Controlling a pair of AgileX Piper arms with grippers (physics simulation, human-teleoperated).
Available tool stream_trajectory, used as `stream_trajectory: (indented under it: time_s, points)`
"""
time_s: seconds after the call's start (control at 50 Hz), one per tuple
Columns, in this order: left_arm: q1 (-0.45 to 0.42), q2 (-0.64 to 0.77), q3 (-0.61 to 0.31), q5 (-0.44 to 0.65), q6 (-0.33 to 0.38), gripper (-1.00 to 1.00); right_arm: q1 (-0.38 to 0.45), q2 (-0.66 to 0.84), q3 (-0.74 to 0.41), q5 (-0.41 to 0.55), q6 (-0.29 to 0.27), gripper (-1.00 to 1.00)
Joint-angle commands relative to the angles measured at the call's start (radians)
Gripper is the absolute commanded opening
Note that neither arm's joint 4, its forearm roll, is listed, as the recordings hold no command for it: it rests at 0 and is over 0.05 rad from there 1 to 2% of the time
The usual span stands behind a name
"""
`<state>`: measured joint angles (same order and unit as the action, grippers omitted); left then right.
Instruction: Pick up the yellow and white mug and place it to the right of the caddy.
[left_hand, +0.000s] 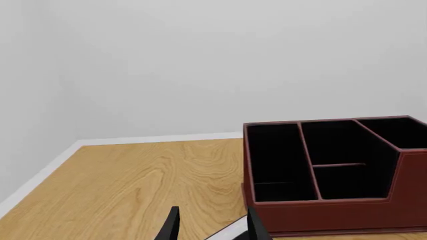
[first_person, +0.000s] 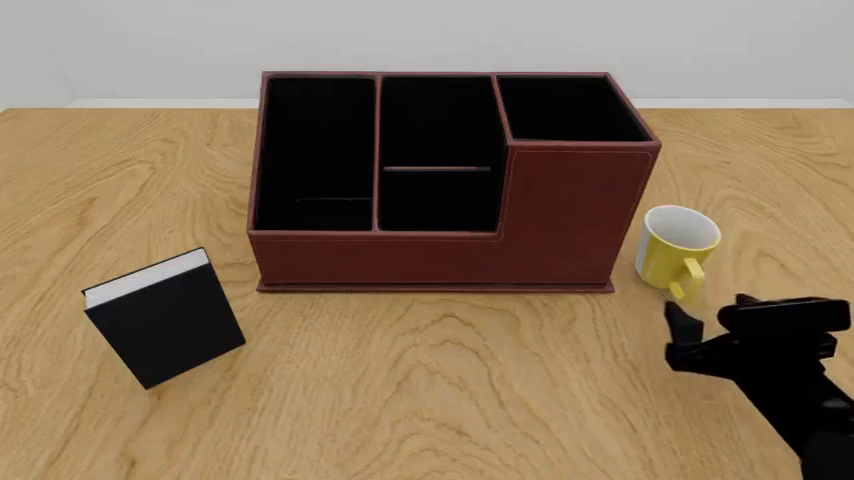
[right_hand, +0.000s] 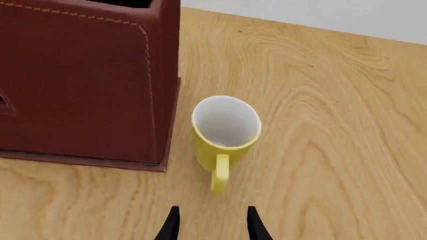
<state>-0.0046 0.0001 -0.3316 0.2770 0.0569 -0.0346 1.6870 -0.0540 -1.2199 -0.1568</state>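
— Where was the yellow and white mug (first_person: 679, 249)?

— Upright on the table (first_person: 441, 380), just right of the caddy (first_person: 441, 180), handle toward me. My right gripper (right_hand: 210, 225) hung near it, jaws narrowly parted and empty.

— The left gripper (left_hand: 212, 226)?

— Parted too. Only its wrist view showed it; that view and the front view showed the black book (first_person: 166, 317).
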Motion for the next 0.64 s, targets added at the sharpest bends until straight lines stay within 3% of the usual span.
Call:
stream_trajectory:
  time_s: [0.02, 0.14, 0.3, 0.34, 0.42, 0.64]
  points:
    - [-0.008, 0.000, 0.009, -0.005, -0.005, 1.00, 0.003, -0.095, 0.053, 0.000, -0.026, 1.00]
    - [-0.007, 0.000, 0.014, -0.011, -0.010, 1.00, 0.006, -0.159, 0.054, 0.022, -0.044, 1.00]
    - [-0.004, 0.000, 0.041, -0.036, -0.013, 1.00, 0.046, -0.789, 0.054, 0.586, -0.056, 1.00]
    - [0.000, 0.000, 0.041, -0.038, -0.018, 1.00, 0.039, -0.882, 0.054, 0.665, -0.064, 1.00]
    - [0.004, 0.000, 0.044, -0.043, -0.025, 1.00, 0.048, -1.047, 0.053, 0.801, -0.073, 1.00]
    - [0.020, 0.000, 0.046, -0.049, -0.036, 1.00, 0.117, -1.245, 0.026, 1.000, -0.106, 1.00]
